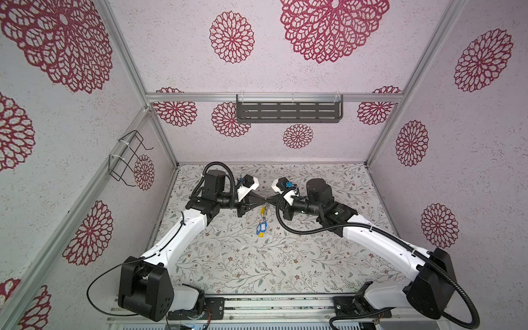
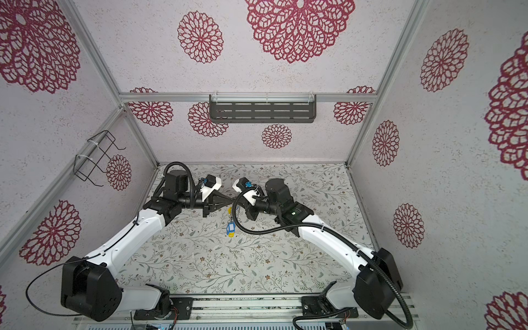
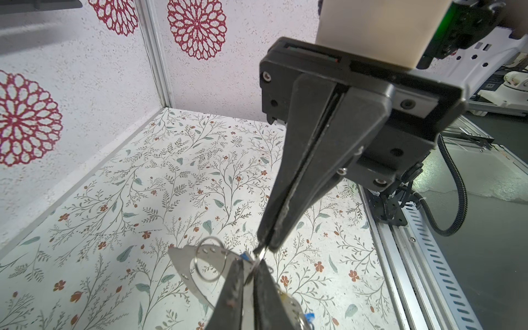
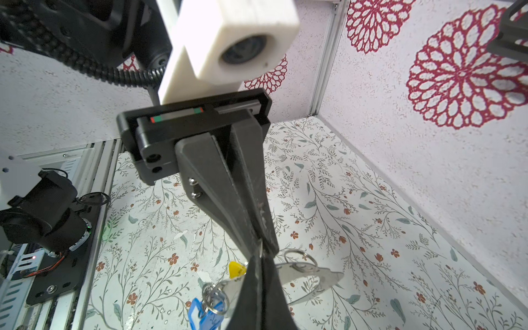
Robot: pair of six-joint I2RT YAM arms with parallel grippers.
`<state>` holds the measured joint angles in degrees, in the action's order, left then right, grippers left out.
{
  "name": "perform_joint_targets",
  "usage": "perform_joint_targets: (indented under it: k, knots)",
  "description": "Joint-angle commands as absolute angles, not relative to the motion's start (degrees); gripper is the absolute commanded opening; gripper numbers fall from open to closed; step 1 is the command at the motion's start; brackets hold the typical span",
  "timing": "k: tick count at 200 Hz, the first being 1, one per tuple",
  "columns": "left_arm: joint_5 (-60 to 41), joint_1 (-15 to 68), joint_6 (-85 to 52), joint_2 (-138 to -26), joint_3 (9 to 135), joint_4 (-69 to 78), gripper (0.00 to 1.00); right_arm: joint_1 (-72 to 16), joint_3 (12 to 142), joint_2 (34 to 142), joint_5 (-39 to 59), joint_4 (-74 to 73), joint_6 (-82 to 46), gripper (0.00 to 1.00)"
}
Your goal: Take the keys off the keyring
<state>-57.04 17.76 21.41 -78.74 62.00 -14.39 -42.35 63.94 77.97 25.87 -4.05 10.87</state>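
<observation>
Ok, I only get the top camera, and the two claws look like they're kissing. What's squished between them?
Observer: The left wrist view shows the keyring, a flat grey metal hoop, crossing between the fingers of the left gripper.
Child: Anything else on it?
Observer: In the right wrist view a small silver ring sits on the hoop, across the grippers from the keys.
Child: Is the other claw biting it too?
Observer: Seemingly: the hoop's edge runs into the shut tips of the right gripper.

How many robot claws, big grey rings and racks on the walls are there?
Grippers: 2, the left gripper and the right gripper
Big keyring: 1
Wall racks: 2, the slotted shelf and the wire rack
Total: 5
</observation>
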Motion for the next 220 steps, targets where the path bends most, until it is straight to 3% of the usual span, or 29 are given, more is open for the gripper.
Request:
perform_joint_targets:
  k: [1, 34, 63, 101, 147, 170, 183, 192, 203, 220]
  knots:
    - [-57.4, 18.3, 21.6, -78.8, 63.7, -14.6, 0.14, -42.3, 66.6, 75.9, 27.9, -7.5, 9.9, 0.0]
    - [-57.3, 18.3, 21.6, -78.5, 63.8, -14.3, 0.21, -42.3, 66.5, 75.8, 28.1, -7.8, 9.6, 0.0]
    - [-57.5, 18.5, 21.5, -78.7, 63.9, -14.3, 0.16, -42.3, 66.5, 75.7, 28.1, -7.9, 9.5, 0.0]
    - [-58.8, 18.5, 21.6, -79.1, 64.0, -14.5, 0.0, -42.3, 66.5, 75.9, 28.1, -8.0, 9.3, 0.0]
    - [-57.5, 18.4, 20.1, -78.5, 63.5, -14.0, 0.0, -42.3, 66.1, 75.8, 26.6, -7.9, 8.9, 0.0]
    - [-50.6, 18.7, 7.5, -76.6, 61.5, -4.1, 0.0, -42.3, 65.9, 75.2, 22.1, -7.7, 7.6, 0.0]
    - [-42.4, 19.3, -1.2, -74.7, 59.3, 1.8, 0.0, -42.2, 65.8, 74.0, 18.5, -6.9, 6.2, 0.32]
    - [-37.2, 19.9, -4.5, -73.4, 58.0, 4.2, 0.0, -42.2, 65.4, 72.7, 14.9, -5.8, 5.4, 0.46]
    - [-32.7, 20.4, -8.1, -71.9, 57.1, 5.2, 0.0, -42.1, 64.3, 70.5, 10.0, -4.5, 4.4, 0.56]
    - [-27.6, 20.4, -12.2, -71.7, 60.4, -1.7, 0.0, -41.6, 60.9, 66.8, 2.5, -3.7, 1.9, 0.55]
